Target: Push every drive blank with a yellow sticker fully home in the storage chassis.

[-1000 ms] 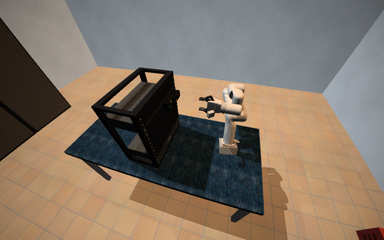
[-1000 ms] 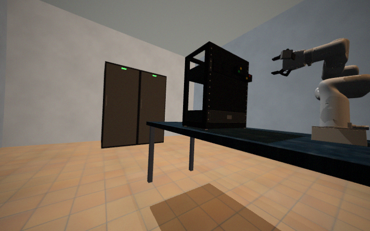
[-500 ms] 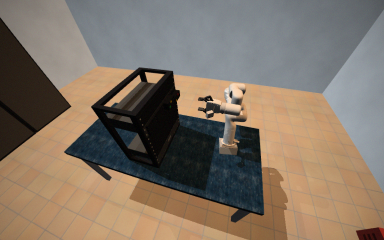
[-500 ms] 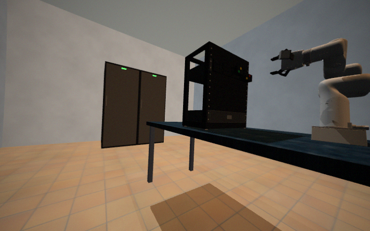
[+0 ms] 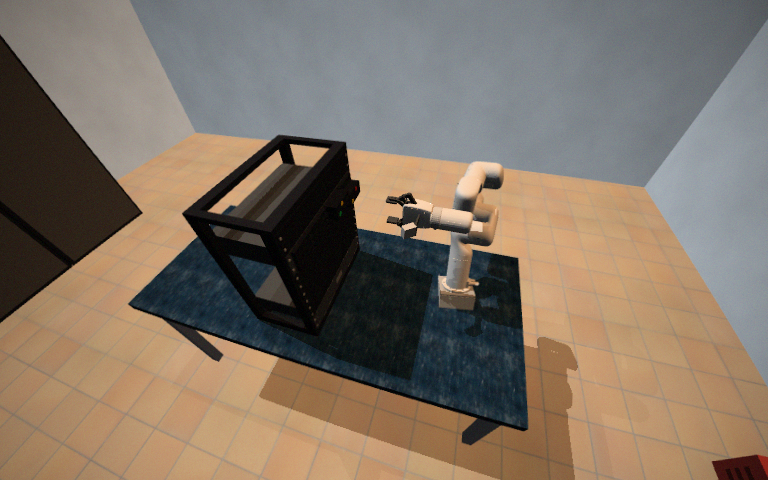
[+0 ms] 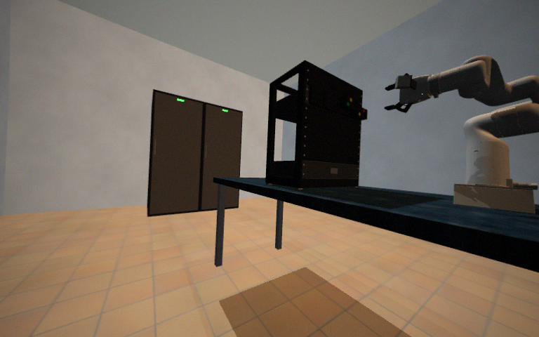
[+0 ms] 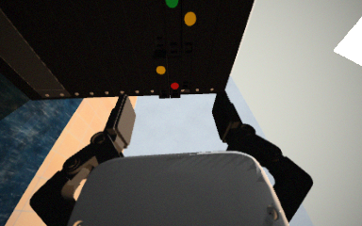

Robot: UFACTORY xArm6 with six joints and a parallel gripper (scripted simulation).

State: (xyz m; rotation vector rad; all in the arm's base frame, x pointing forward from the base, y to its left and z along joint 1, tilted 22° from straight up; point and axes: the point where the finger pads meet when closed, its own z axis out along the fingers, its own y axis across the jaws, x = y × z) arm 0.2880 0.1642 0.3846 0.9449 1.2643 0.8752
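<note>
The black rack (image 5: 271,226) stands on the left half of the blue table, its front facing the arm. High on the front are four stickered blanks: red (image 5: 355,187), yellow (image 5: 352,199), a second yellow (image 5: 342,202) and green (image 5: 339,213). In the wrist view I see green (image 7: 172,2), yellow (image 7: 189,18), yellow (image 7: 160,70) and red (image 7: 174,86). The red and nearby yellow blanks jut out at the rack's far upper corner (image 6: 362,112). My gripper (image 5: 391,209) is open and empty, level with the stickers and a gap away from the front; it also shows in the side view (image 6: 391,96) and the wrist view (image 7: 174,115).
The arm's base (image 5: 456,295) sits on the right part of the table. A dark double-door cabinet (image 6: 194,152) stands against the wall beyond the table. A red crate (image 5: 741,468) lies on the floor at the lower right.
</note>
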